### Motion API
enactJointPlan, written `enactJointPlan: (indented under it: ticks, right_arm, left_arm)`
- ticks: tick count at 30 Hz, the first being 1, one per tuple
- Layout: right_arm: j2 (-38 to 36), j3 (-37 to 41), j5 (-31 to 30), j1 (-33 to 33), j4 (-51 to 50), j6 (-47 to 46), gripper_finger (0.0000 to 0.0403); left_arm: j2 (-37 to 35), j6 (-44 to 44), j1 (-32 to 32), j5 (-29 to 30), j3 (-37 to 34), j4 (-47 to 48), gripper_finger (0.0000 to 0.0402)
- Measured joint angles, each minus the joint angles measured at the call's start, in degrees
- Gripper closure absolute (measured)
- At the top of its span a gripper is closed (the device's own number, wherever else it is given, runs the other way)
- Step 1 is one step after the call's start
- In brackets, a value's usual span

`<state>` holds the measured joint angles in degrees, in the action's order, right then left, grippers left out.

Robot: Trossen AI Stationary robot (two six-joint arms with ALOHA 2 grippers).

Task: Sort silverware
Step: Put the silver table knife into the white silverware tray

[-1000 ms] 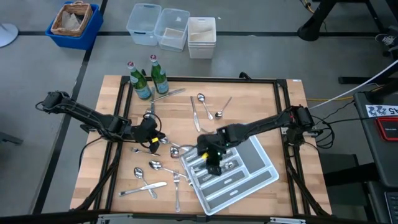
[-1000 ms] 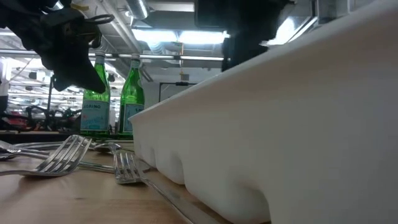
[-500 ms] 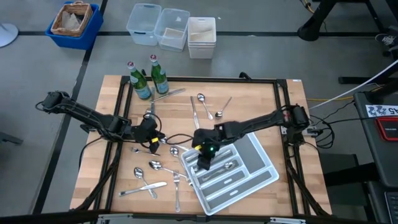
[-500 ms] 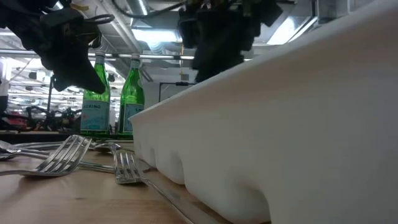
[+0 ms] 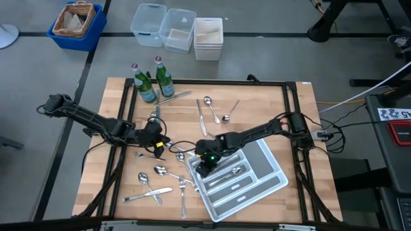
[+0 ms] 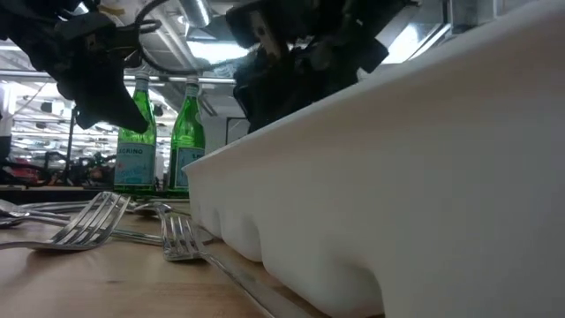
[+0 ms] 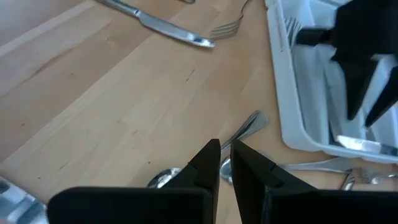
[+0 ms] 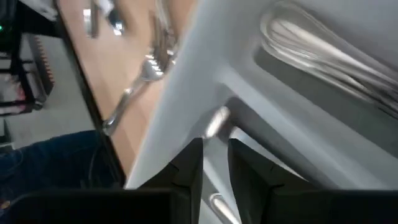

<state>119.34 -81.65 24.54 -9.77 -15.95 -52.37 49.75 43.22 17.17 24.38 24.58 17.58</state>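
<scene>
1. Wooden table (image 5: 270,109) carries a white divided tray (image 5: 270,173), with silverware (image 5: 157,171) scattered beside it.
2. Right gripper (image 5: 204,164): jaws narrow, nothing seen held, low over the tray's end nearest the loose pieces; some utensils (image 8: 323,43) already lie inside.
3. Left gripper (image 5: 156,142): jaws nearly closed, empty, hovering over a spoon (image 7: 239,127) just beside the tray.
4. Judgement: a deposit looks finished; next calls for another pickup.
</scene>
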Motion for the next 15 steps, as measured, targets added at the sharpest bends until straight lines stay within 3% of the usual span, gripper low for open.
enactJointPlan:
  ticks: [15]
  right_arm:
    - [0.9, -0.1, -3.4, -1.3, 2.4, -3.7, 0.0324]
  left_arm:
    - [-1.1, -0.6, 0.0, -0.2, 0.0, 0.2, 0.0373]
